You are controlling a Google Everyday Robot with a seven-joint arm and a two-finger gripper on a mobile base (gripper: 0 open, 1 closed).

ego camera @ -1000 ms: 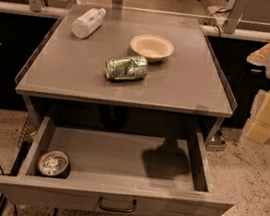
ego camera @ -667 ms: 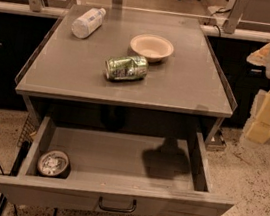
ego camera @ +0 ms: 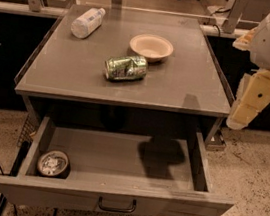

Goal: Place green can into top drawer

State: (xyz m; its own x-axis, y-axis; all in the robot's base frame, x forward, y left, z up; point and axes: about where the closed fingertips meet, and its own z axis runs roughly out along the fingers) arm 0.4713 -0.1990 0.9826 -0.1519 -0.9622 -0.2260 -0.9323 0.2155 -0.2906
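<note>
The gripper [ego camera: 239, 118] hangs off the right side of the cabinet, below the robot's white arm housing and pointing down toward the floor. It is clear of the countertop [ego camera: 188, 87] and well apart from everything on it. It is spread wide open; it carries nothing that I can make out, and certainly not the can.

The green can [ego camera: 126, 67] lies on its side near the middle of the countertop, dented, just in front of the pale bowl [ego camera: 151, 47] and close to touching its near rim. A white plastic bottle [ego camera: 87, 21] lies toward the back left corner.

Below, the top drawer [ego camera: 61, 195] is pulled well out, its bar handle [ego camera: 116, 207] facing the camera. Its floor is mostly bare, with a round silver-topped can [ego camera: 53, 163] in the front left corner.

By my reading the task has barely begun. The drawer is already open, so that much is ready, but the whole handling part is left — reaching across to the can, taking hold of it, carrying it over the front edge and setting it down in the drawer, best on the free right-hand stretch
</note>
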